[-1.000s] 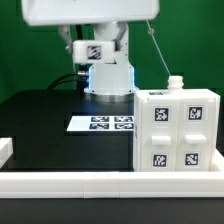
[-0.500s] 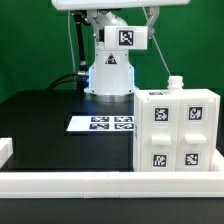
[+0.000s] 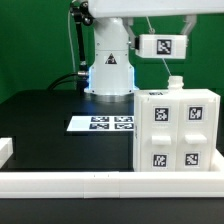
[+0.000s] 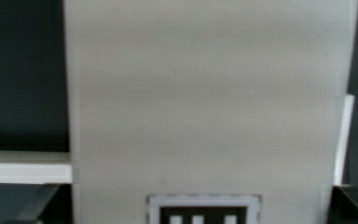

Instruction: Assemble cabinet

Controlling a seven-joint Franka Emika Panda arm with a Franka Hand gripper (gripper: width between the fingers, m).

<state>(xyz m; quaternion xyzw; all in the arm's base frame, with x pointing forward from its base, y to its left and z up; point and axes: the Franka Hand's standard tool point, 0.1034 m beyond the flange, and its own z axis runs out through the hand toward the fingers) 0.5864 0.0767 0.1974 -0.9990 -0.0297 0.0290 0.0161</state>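
Observation:
The cabinet (image 3: 176,132) is a white boxy body with several tagged blocks on its front, standing at the exterior view's right against the front rail. A small white knob (image 3: 175,83) sticks up from its top. My gripper (image 4: 202,207) is shut on a white cabinet panel (image 4: 194,100) with a tag (image 4: 206,210) between the dark fingers (image 4: 19,205). In the exterior view this tagged panel (image 3: 160,45) hangs high, above the cabinet's top and apart from it. The gripper itself is mostly cut off by that view's upper edge.
The marker board (image 3: 100,123) lies on the black table left of the cabinet. A long low white border rail (image 3: 70,182) runs along the front, with a white end piece (image 3: 5,150) at the left. The arm's base (image 3: 108,72) stands behind the board.
The arm has swung the tagged panel towards the exterior view's right, from above the base to above the cabinet. The cabinet has not moved.

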